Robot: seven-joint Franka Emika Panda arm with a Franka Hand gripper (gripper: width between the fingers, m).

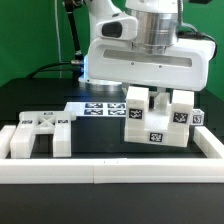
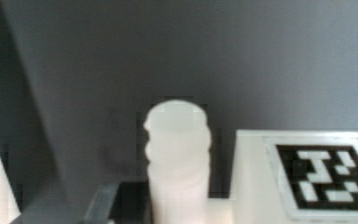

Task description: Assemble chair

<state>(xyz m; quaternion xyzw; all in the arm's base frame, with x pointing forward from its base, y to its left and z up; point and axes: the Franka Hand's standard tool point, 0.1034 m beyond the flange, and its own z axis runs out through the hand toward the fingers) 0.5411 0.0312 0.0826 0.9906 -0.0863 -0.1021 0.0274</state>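
Tool (image 1: 160,103) clamped on ribbed white peg (image 2: 176,150), blocky matte-white tagged chair (image 1: 140,122)

Bright and even from above in the exterior view, with soft short shadows beneath the white chair pieces (image 1: 160,120) on the black table (image 1: 95,135). Nearly blown out on the white plastic (edges between blocks hard to separate). Coarse overall. Heavily blurred in the wrist view: out of focus on the close white peg (image 2: 176,150), crisper on the tag (image 2: 327,172); dim grey behind.

White ribbed peg (image 2: 176,160) against dark table (image 2: 87,80), just beside a white block (image 2: 258,180) with a black-and-white tag (image 2: 327,175)
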